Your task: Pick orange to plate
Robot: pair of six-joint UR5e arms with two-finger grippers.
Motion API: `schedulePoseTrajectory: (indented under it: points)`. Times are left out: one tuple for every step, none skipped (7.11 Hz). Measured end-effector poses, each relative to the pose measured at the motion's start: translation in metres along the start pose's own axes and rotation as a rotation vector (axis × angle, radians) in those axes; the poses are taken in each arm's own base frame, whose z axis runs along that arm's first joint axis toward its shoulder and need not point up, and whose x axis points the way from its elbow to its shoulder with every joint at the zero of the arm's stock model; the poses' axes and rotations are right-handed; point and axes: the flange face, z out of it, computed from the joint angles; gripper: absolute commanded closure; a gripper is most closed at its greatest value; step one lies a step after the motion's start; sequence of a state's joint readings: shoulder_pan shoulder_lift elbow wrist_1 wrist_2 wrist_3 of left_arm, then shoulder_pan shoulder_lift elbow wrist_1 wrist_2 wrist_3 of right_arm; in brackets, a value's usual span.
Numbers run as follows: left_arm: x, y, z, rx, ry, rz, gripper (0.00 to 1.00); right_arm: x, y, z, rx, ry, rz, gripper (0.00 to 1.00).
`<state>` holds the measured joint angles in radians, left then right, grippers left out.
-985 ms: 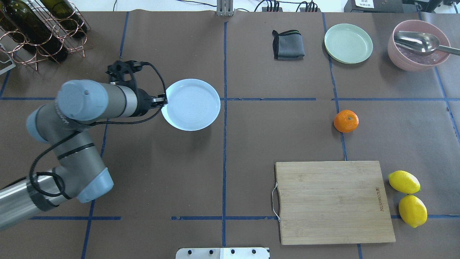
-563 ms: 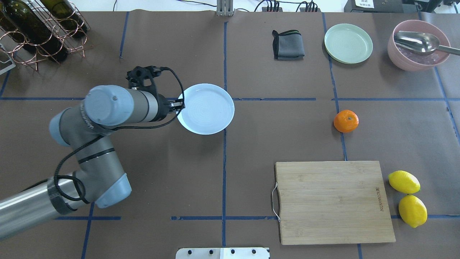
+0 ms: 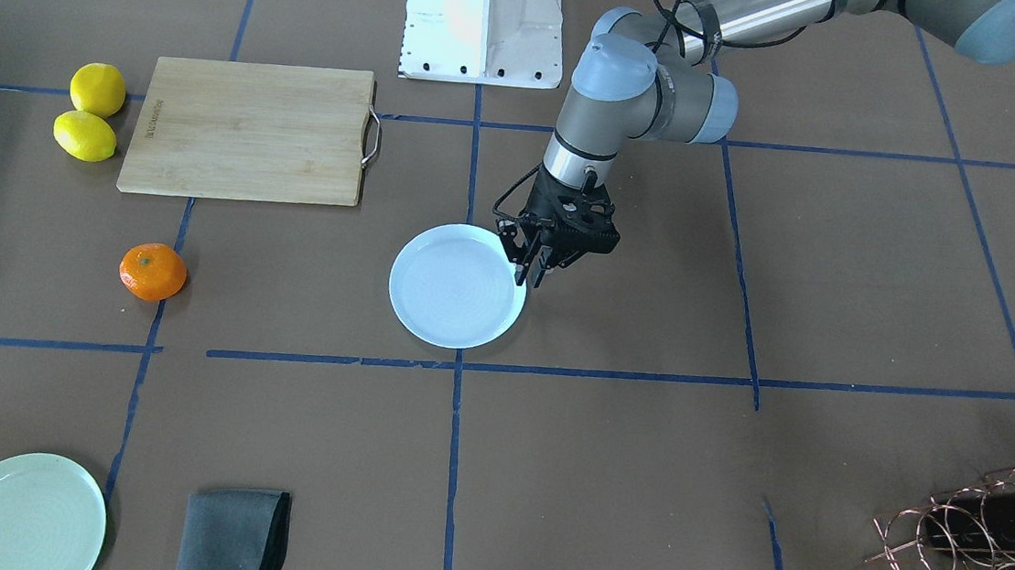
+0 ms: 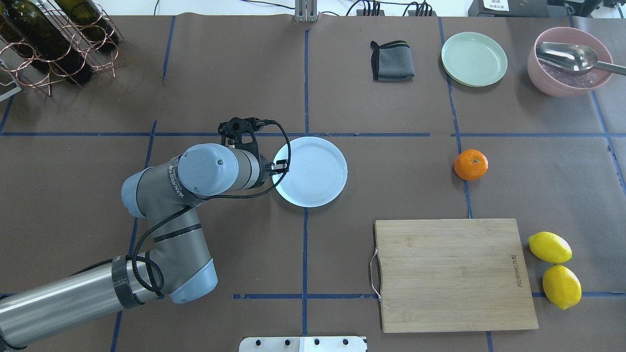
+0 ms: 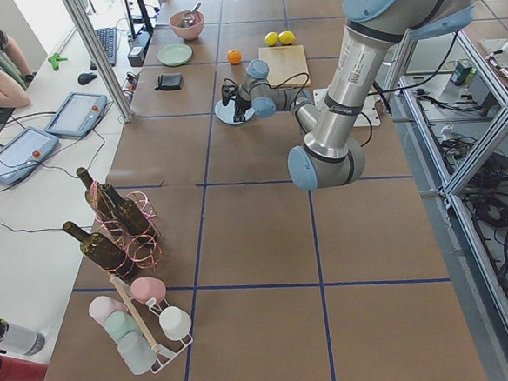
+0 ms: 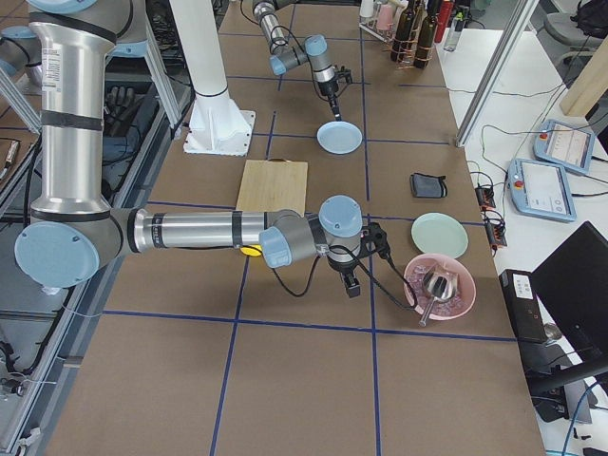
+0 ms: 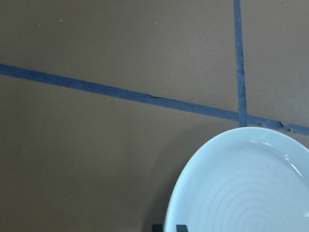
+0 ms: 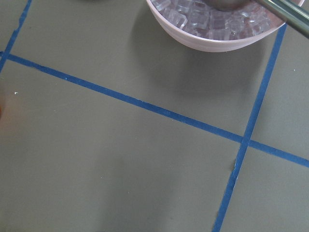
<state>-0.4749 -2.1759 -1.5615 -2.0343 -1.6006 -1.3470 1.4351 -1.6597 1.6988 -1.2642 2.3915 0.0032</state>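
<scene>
Orange (image 4: 471,165), small round bright fruit, well apart from glossy white round plate (image 4: 313,172); left gripper (image 4: 281,167) releases its rim. Risk: thin rim slips, plate drops. Right gripper (image 6: 351,285): empty; open or shut, cannot tell.

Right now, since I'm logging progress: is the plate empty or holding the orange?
Empty. The plate shows only bare white inside; the orange sits on the table, well apart from it.

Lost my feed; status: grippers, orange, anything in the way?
Left gripper opening at plate rim. Right gripper by pink bowl, empty, open or shut unclear. Orange on table, apart from plate. Cutting board off the path.
</scene>
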Motion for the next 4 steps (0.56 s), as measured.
schedulePoseTrajectory:
  points:
    - [-0.009, -0.008, -0.016, 0.005, -0.012, 0.08, 0.0, 0.0, 0.0, 0.0, 0.0, 0.0, 0.0, 0.0]
    - [-0.025, -0.029, -0.046, 0.006, -0.045, 0.178, 0.0, 0.0, 0.0, 0.0, 0.0, 0.0, 0.0, 0.0]
    - [-0.052, -0.06, -0.084, -0.006, -0.086, 0.288, 0.0, 0.0, 0.0, 0.0, 0.0, 0.0, -0.001, 0.0]
    - [-0.097, -0.1, -0.123, -0.022, -0.125, 0.395, 0.0, 0.0, 0.0, 0.0, 0.0, 0.0, -0.001, 0.0]
